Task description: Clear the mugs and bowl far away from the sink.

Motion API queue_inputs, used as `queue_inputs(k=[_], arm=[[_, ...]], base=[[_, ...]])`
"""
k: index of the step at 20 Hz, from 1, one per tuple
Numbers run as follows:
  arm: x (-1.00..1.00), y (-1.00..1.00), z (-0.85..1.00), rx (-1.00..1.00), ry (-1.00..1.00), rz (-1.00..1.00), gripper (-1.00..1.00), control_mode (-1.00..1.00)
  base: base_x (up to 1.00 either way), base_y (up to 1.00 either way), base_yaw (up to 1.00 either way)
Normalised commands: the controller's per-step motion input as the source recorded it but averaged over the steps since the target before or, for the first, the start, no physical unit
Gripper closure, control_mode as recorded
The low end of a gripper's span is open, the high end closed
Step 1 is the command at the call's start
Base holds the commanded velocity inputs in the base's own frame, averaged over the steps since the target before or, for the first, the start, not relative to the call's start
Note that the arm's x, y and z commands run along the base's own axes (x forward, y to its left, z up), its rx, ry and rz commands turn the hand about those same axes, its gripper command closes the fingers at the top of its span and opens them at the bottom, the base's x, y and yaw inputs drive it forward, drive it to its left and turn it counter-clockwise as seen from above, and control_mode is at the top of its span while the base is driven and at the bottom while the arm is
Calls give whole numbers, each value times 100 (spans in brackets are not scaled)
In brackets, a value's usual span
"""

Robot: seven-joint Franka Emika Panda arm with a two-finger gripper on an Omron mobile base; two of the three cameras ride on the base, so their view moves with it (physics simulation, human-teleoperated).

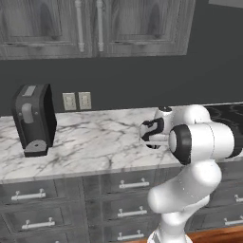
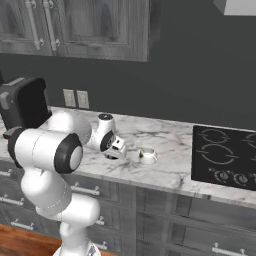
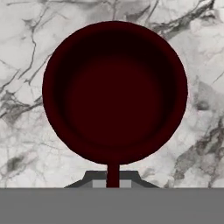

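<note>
The marble counter (image 1: 95,142) runs across both base views, with grey cabinets (image 1: 118,23) above and drawers (image 2: 165,210) below. In the right base view a black stovetop (image 2: 222,157) lies at about 3 o'clock from the arm's hand. In the left base view a dark coffee machine (image 1: 33,118) stands on the counter at 9 o'clock, well apart from the hand, with two wall outlets (image 1: 77,100) just beside it at 2 o'clock.

A mug (image 3: 114,92) — dark reddish-brown, round — shows open side up in the hand view over marble. The gripper (image 3: 113,177) sits at its 6 o'clock edge, fingers closed on the mug's handle.

A mug (image 2: 147,156) — small, white, greenish mark on its side — rests on the counter at 3 o'clock of the hand in the right base view, near it but apart.
</note>
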Motion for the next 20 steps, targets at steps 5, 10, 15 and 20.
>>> queue_inputs(k=[5, 10, 15, 20], arm=[[19, 0, -53, 0, -4, -11, 100, -100], [20, 0, -38, 0, -7, -7, 100, -100], [3, 2, 3, 0, -2, -5, -100, -100], [-13, 10, 54, -2, 0, -1, -100, -100]], base=[[0, 0, 0], [0, 0, 0], [0, 0, 0], [0, 0, 0]])
